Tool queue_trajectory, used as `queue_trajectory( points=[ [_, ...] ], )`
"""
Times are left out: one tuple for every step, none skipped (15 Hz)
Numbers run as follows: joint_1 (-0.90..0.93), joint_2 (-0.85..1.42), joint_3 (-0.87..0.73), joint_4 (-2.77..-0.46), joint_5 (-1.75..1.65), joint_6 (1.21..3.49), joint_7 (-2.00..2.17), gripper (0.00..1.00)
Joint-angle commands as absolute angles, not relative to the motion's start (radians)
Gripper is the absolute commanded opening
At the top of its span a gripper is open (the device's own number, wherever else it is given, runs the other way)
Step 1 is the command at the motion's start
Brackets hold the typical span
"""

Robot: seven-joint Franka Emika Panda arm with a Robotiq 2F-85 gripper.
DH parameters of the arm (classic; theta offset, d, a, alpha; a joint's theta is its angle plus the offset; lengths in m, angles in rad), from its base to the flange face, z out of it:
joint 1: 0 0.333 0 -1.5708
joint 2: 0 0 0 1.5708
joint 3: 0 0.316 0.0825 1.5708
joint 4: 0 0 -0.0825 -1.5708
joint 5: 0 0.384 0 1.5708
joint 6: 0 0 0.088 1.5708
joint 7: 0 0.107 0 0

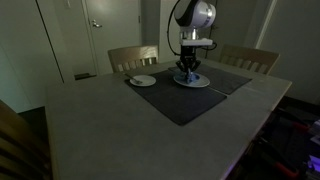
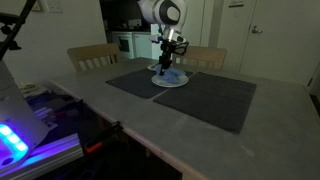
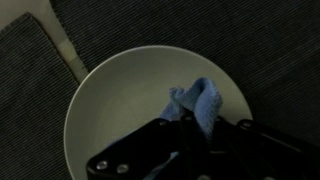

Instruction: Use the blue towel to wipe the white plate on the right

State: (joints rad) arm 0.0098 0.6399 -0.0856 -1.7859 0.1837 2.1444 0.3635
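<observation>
Dimness across all three views, fine detail lost in shadow. Gripper [image 3: 193, 130] at the bottom edge of the wrist view, mostly a black mass cut off by the frame, its fingers hard to separate from the dark background. Clamped on the blue towel [image 3: 203, 102], bunched up and rising from between the jaws; lower part of the cloth hidden behind the fingers. Towel resting inside the white plate [image 3: 120, 110], toward its right half as seen there; near rim of the plate cut off by the frame and by the gripper body.

Same plate [image 1: 200, 82] in an exterior view, a white oval beneath the gripper [image 1: 188, 74], the towel [image 1: 187, 78] a small bluish blur at the fingertips. Contact between cloth and plate likely but too small to confirm there. Second plate [image 1: 142, 80] to the left on the same dark placemat [image 1: 180, 105], well apart, carrying something too small to name.

From the opposite side, gripper [image 2: 165, 67] pointing down at a slight tilt over the plate [image 2: 174, 80], towel [image 2: 165, 74] again just a blue smudge. Placemats [image 2: 210, 100] laid side by side on the grey table [image 2: 150, 130]. Wooden chairs [image 2: 92, 55] behind, partly hidden by the table edge.
</observation>
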Motion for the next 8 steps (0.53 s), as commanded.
queue_trajectory(
  points=[
    [0.005,0.618,-0.119,-1.823,0.135,2.177,0.367,0.02],
    [0.01,0.61,-0.131,-1.829,0.114,2.158,0.38,0.02],
    [0.013,0.605,-0.139,-1.833,0.098,2.129,0.392,0.02],
    [0.019,0.598,-0.144,-1.837,0.08,2.099,0.405,0.02],
    [0.022,0.591,-0.144,-1.841,0.069,2.068,0.413,0.02],
    [0.022,0.588,-0.139,-1.84,0.065,2.038,0.413,0.02],
    [0.022,0.585,-0.131,-1.835,0.066,1.997,0.41,0.02],
    [0.02,0.582,-0.121,-1.832,0.074,1.961,0.401,0.02]
  ],
)
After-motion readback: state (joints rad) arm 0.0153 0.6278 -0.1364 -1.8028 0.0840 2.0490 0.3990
